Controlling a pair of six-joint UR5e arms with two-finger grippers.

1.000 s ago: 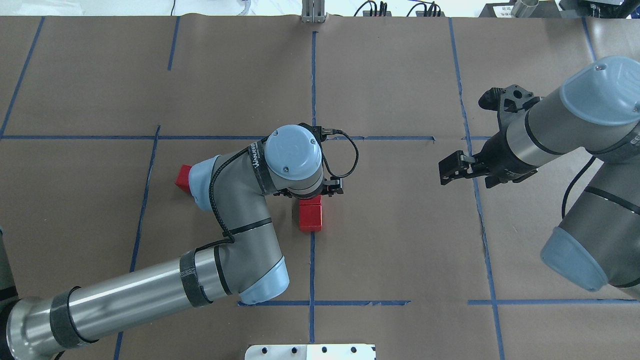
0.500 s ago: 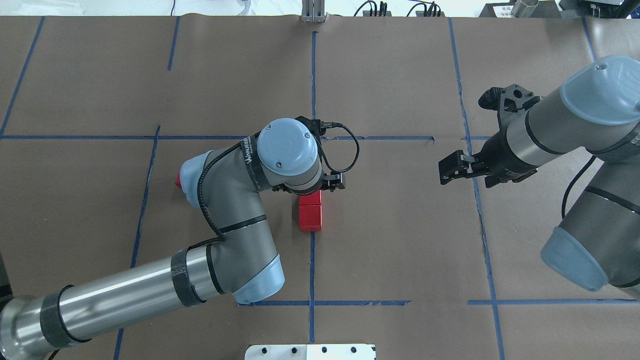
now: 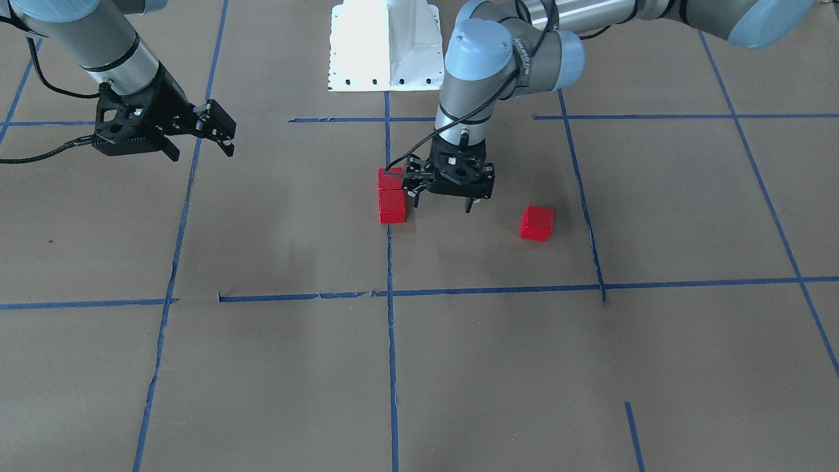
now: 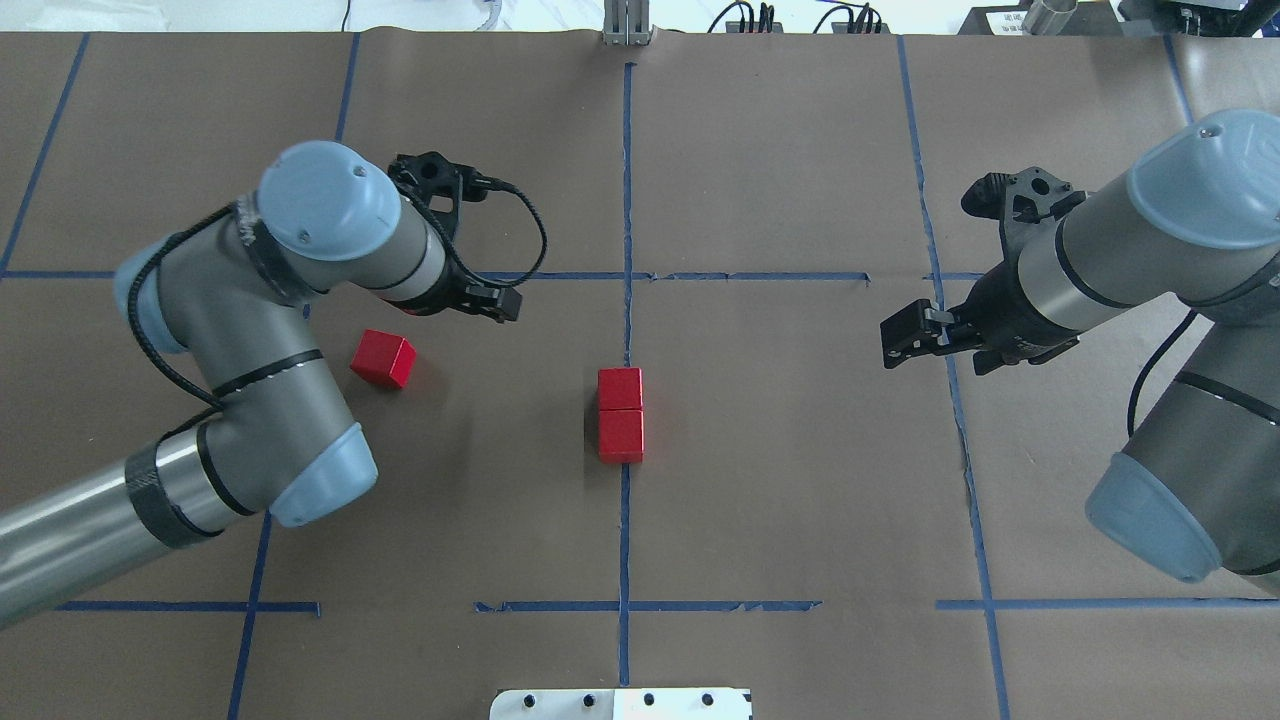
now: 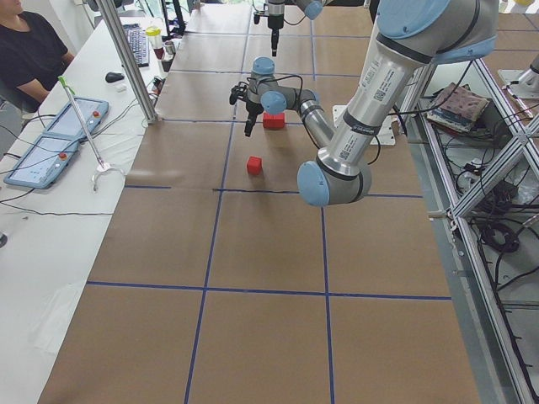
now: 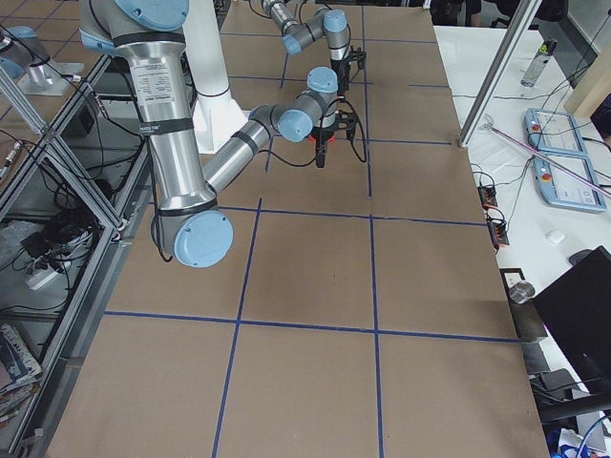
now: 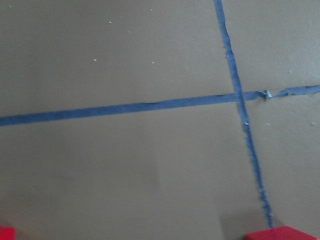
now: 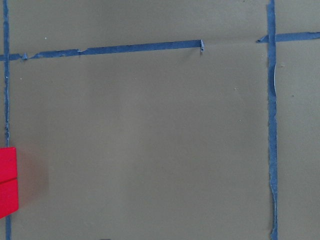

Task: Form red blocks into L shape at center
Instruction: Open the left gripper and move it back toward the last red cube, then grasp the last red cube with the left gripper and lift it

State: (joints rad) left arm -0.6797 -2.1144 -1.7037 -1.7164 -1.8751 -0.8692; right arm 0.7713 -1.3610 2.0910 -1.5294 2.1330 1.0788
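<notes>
At mid-frame overhead, the left gripper, jaws apart and empty, has withdrawn upper-left from two joined red blocks at the center, leaving the third block to fetch; the right gripper idles with its jaws likewise parted.

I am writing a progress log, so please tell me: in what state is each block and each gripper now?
Two red blocks: touching, in a row on the middle tape line.
Third red block: alone, apart from the pair, untouched.
Left gripper: open, empty.
Right gripper: open, empty, away from all blocks.
</notes>
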